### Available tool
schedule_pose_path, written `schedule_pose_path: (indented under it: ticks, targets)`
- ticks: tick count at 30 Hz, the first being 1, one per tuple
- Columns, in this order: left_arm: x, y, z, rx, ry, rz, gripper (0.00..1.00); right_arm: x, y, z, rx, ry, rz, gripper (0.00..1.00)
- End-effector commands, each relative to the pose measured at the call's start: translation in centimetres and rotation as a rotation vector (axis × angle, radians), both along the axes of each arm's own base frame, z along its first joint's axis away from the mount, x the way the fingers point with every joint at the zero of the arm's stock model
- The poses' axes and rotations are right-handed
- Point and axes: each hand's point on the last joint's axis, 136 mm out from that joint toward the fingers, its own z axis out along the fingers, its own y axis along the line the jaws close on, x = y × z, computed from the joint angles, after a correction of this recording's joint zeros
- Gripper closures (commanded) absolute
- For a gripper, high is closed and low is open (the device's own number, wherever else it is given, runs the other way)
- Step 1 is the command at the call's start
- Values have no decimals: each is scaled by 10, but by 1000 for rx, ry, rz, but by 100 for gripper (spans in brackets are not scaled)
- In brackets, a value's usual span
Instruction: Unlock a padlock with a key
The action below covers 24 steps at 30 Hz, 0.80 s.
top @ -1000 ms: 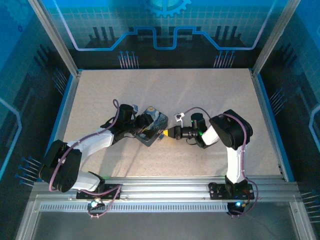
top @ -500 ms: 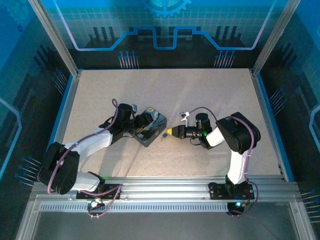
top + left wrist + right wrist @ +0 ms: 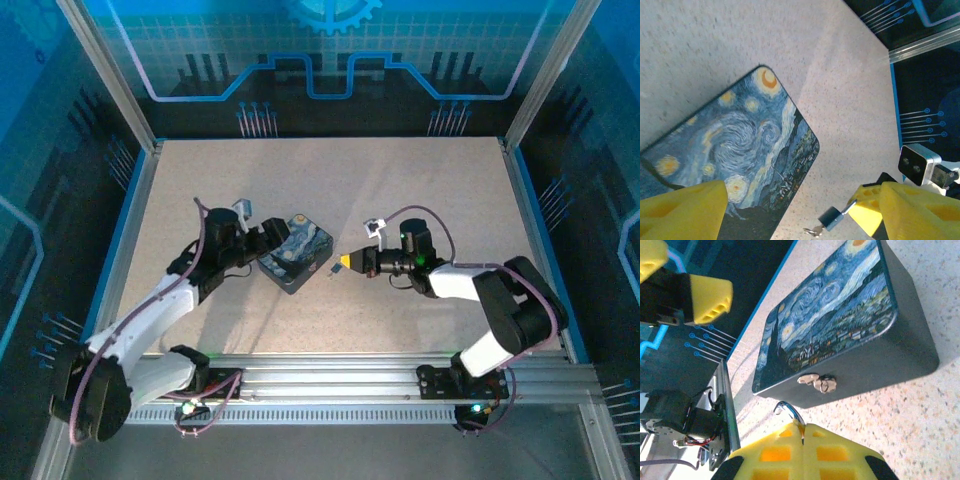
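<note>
The small bluish-silver padlock [image 3: 832,218] hangs just above the table beside the case, with the key [image 3: 814,231] sticking out of its lower end. My right gripper [image 3: 343,262] is shut on its shackle [image 3: 788,411], which curves out from between the yellow pads [image 3: 866,211]; the right wrist view hides the lock's body. The padlock [image 3: 328,270] lies between that gripper and the case. My left gripper [image 3: 268,238] stands open at the case's left side, its fingers [image 3: 682,210] spread wide with nothing between them.
The dark blue and yellow swirl-printed case [image 3: 295,255] sits mid-table, its metal latch [image 3: 817,381] on the side facing my right gripper. Speckled tabletop [image 3: 400,190] extends behind and to the right. Blue rails and glass walls border the table.
My left gripper has drawn back to the left off the case. My right gripper has pulled slightly right, away from the case, with the padlock in it; its elbow has swung out to the right.
</note>
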Motion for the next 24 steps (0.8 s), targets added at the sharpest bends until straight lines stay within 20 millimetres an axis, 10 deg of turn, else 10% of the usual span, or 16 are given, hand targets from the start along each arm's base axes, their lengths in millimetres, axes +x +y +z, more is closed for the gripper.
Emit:
schedule_pose_path:
  ticks: [1,15,24]
  targets:
    - [-10,26,1,116,-64,48,16,-18,-5,-6,-81,47,14,100]
    - [-44,72,16,252,-189,170,1,-73,-32,19,-267,93,21,100]
    - [-51,76,11,260,-172,173,1,-95,-44,-6,-390,176,35,99]
